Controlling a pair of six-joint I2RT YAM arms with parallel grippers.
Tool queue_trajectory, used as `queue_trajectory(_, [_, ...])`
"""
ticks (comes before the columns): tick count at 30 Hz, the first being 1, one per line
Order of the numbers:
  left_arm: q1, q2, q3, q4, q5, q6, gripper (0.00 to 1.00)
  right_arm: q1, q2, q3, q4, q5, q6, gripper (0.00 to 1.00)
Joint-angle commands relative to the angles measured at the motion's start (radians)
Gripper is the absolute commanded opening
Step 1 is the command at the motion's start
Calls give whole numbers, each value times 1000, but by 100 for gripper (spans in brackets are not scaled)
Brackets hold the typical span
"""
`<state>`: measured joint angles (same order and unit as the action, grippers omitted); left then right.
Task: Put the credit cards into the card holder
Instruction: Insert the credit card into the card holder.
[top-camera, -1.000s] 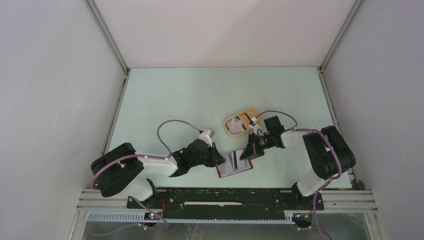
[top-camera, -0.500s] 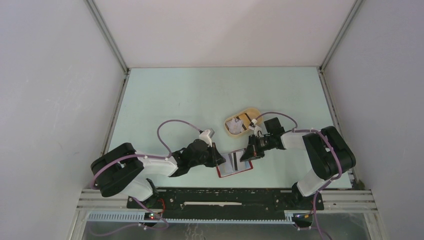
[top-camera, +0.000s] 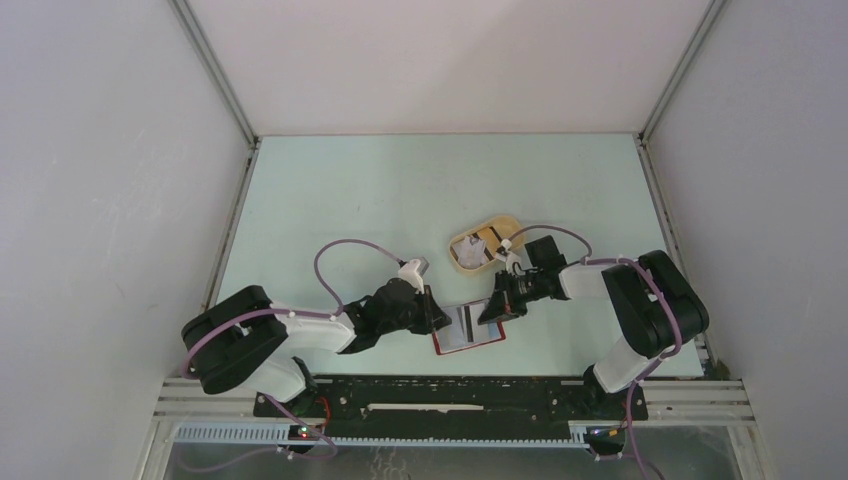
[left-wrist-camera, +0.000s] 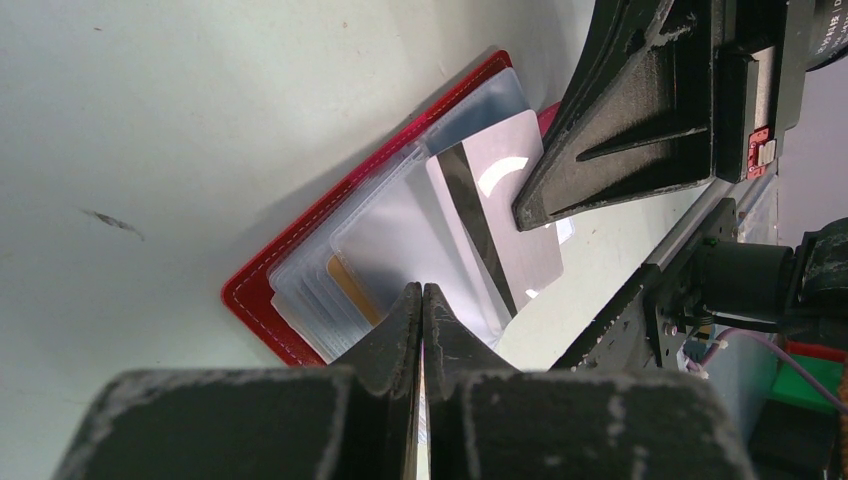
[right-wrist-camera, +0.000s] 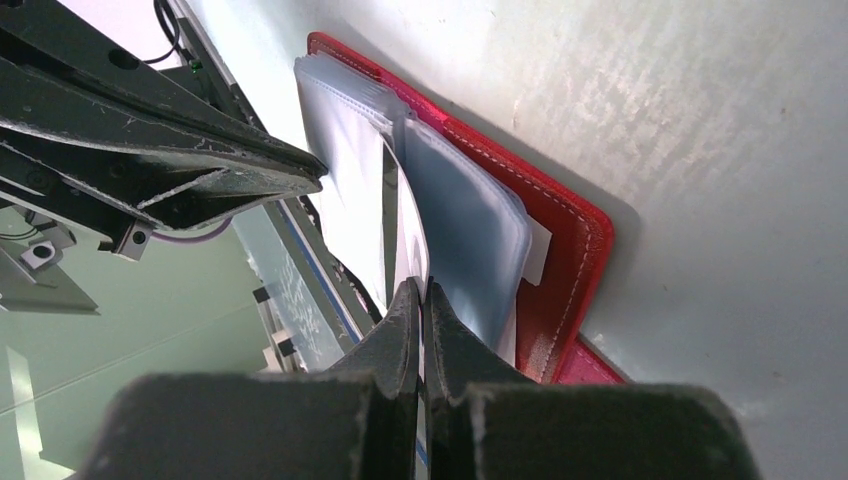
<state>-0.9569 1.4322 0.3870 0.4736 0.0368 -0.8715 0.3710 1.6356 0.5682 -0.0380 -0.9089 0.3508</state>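
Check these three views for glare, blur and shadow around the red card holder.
Top external: even soft light, sharp, only faint shadows by the card holder. Left wrist: a bright glare patch on the striped card, dark shadow along the holder's rim, the left gripper a dark mass with little detail. Right wrist: holder sharp, soft shadow beside it, right gripper dark, background at left hazy.

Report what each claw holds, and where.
Right claw pinches a striped credit card by its near edge. Left claw appears to pinch a clear sleeve of the card holder at its edge.
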Motion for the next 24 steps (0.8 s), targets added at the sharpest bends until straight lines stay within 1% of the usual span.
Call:
queue_trajectory(1, [4, 8, -2, -20, -8, 31, 4, 39, 22, -9, -35, 91, 2, 0])
queue_trajectory(9, [4, 7, -6, -6, -1, 34, 5, 75, 16, 5, -17, 103, 13, 0])
queue_trajectory(13, [4, 6, -10, 4, 3, 35, 6, 101, 7, 16, -8, 123, 11, 4])
queue_trajectory(16, [4, 0, -16, 18, 9, 37, 6, 108, 1, 26, -17, 135, 0, 10])
queue_trajectory(21, [4, -16, -32, 43, 13, 38, 8, 105, -27, 30, -37, 154, -30, 25])
queue_trajectory(24, [4, -28, -45, 62, 19, 39, 10, 97, -44, 38, -50, 165, -52, 36])
